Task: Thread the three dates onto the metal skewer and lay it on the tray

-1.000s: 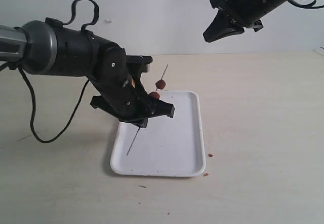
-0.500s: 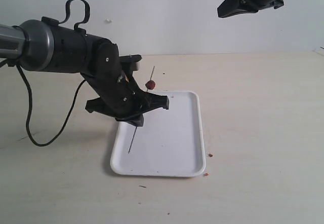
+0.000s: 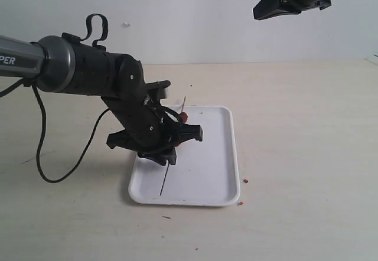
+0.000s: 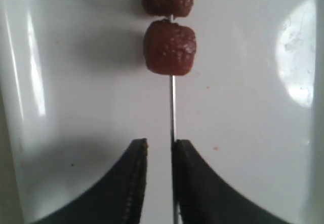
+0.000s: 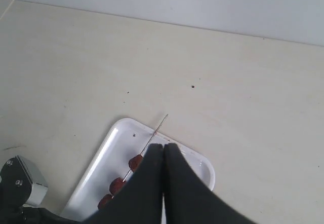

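Observation:
The metal skewer (image 4: pixel 173 107) runs along the white tray (image 3: pixel 207 166) with the dates threaded on it. Two dates (image 4: pixel 169 46) show in the left wrist view, and all three dates (image 5: pixel 117 185) line up in the right wrist view. The skewer's far tip (image 5: pixel 164 117) pokes past the tray's rim. My left gripper (image 4: pixel 159 143) hangs low over the tray, open by a narrow gap. The skewer rests against one finger (image 4: pixel 185 173) only. In the exterior view the left gripper (image 3: pixel 180 138) hides most of the dates. My right gripper (image 5: pixel 163 145) is shut and empty, raised high at the upper right (image 3: pixel 283 4).
Tiny reddish crumbs (image 3: pixel 245 180) lie on the beige table just off the tray's right rim. A black cable (image 3: pixel 59 160) hangs in a loop below the left arm.
The left gripper has come down onto the tray with the skewer, and the skewer now sits lower and flatter. The right gripper rose out to the upper right, then stayed still.

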`<state>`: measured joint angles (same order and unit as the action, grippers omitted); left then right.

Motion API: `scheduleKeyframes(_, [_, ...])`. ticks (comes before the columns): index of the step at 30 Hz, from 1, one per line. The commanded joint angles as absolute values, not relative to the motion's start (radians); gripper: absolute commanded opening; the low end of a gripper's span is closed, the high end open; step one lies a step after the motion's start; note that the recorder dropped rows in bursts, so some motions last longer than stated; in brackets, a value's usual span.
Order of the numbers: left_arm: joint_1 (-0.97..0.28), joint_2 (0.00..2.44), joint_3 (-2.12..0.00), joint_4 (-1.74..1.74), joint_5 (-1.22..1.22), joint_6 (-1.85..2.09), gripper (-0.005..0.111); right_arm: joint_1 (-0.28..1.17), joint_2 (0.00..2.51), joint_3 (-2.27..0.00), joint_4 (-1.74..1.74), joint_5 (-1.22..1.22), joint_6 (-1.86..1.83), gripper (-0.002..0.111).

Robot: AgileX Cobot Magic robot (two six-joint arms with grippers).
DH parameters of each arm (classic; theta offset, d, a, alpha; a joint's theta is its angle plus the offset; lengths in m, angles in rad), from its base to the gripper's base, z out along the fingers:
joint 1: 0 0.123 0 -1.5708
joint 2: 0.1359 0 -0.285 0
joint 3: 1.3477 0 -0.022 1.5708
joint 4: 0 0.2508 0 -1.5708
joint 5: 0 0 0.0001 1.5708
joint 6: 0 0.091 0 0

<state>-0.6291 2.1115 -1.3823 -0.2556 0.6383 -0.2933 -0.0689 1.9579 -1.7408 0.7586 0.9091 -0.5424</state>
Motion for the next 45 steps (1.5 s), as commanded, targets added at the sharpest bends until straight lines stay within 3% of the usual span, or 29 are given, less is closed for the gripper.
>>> scheduleKeyframes(1, [-0.629,2.114,-1.387,-0.261,0.644,-0.284,0.042,-0.070,1.948,-1.738,0.766,0.909,-0.549,0.000])
scheduleKeyframes(26, [-0.653,2.077,-1.362,-0.291,0.628,-0.141,0.046,-0.070,1.950,-1.738,0.767,0.903,-0.549,0.000])
scheduleKeyframes(39, [-0.651,1.796,-1.189,-0.201,0.543,-0.108,0.045,-0.070,1.923,-1.678,0.758,0.845,-0.619,0.000])
scheduleKeyframes(41, [-0.651,1.730,-1.139,-0.169,0.514,-0.108,0.042,-0.064,1.891,-1.620,0.758,0.782,-0.629,0.000])
scheduleKeyframes(45, [-0.651,1.566,-1.011,-0.137,0.413,-0.108,0.016,-0.025,1.800,-1.476,0.741,0.614,-0.651,0.000])
